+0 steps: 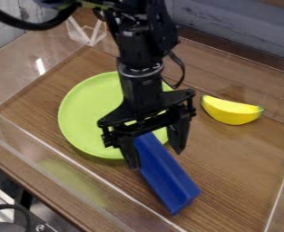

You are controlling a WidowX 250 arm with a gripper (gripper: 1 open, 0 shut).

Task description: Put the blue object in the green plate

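The blue object (pixel 166 175) is seen lying flat on the wooden worktop (pixel 247 163), toward its near edge, with its long axis running diagonally from beside the plate down toward the near right corner. Its upper end is placed between the gripper's fingers and lies just beside the near rim of the green plate (pixel 90 113); whether that end rests on the rim cannot be told, since the fingers cover it. The rest of the block is outside the plate.

The gripper (pixel 148 140) is pointed steeply downward over the block's upper end, and its jaws are spread wide, one dark finger on each side of the block. No contact between fingers and block can be confirmed. The arm above it stands over the right part of the plate.

The green plate is set on the worktop toward the left of centre. A yellow banana-shaped object (pixel 230 111) is found on the worktop to the right of the plate, well apart from the block. The worktop is bordered by clear walls (pixel 35 154).
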